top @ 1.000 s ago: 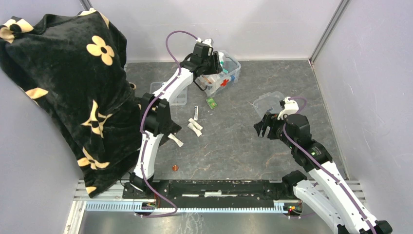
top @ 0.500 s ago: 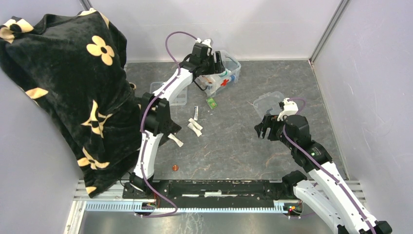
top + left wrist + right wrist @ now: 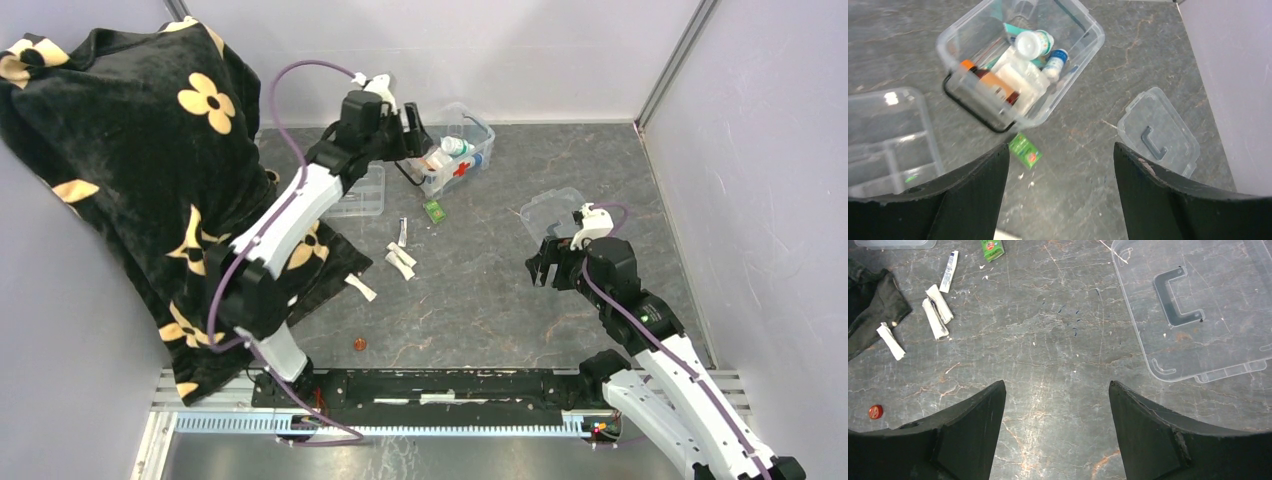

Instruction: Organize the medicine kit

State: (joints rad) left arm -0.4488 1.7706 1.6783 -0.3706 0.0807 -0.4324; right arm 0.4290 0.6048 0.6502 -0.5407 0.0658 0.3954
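The medicine kit [image 3: 487, 135] is a clear box with a red cross, standing open at the back of the table. In the left wrist view its rim [image 3: 1096, 37] encloses bottles and tubes, and its black handle faces the near left. My left gripper [image 3: 412, 135] is open and empty, raised just left of the kit; in its own view [image 3: 1061, 150] the kit lies ahead. My right gripper [image 3: 545, 265] is open and empty above bare table [image 3: 1055, 385], near the flat clear lid [image 3: 553, 212].
The lid [image 3: 1198, 305] lies flat at the right. A divided clear tray [image 3: 360, 195] lies left of the kit. A green packet [image 3: 434, 210], a white tube [image 3: 402, 232], white wrapped strips [image 3: 401, 260] and a red cap [image 3: 357, 344] lie loose. A black flowered cloth [image 3: 130, 150] covers the left.
My left arm has swung left, its elbow now over the cloth, and its gripper has drawn back from over the kit to the kit's left side. The right arm has hardly moved.
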